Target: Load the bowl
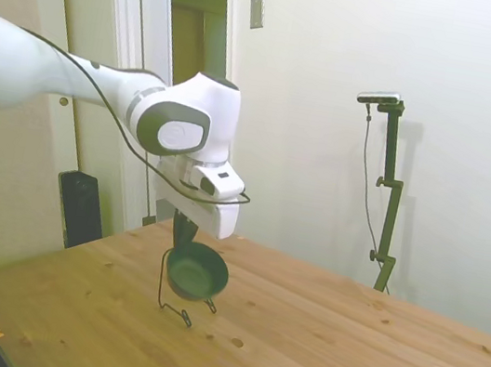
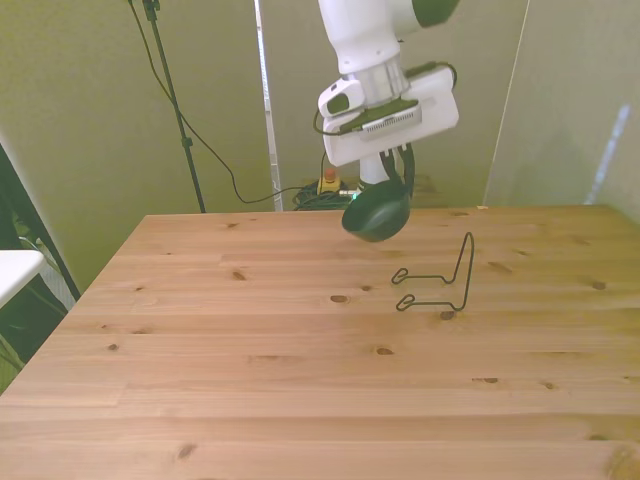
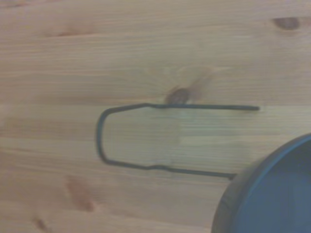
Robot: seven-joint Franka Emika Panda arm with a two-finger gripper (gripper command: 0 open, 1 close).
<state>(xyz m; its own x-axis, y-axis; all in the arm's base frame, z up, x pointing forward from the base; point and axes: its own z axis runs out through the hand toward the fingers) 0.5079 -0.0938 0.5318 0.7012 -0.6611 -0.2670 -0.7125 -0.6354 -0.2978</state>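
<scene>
the only thing standing on the desk was the thin black wire rack, upright toward the front view's right, nearer the far edge than the near one. the bowl hung in the jaws above the boards, just off the rack toward the far edge, apart from the wire. the remaining surface lay bare.

One bowl; one wire rack (thin, black); one table.
</scene>
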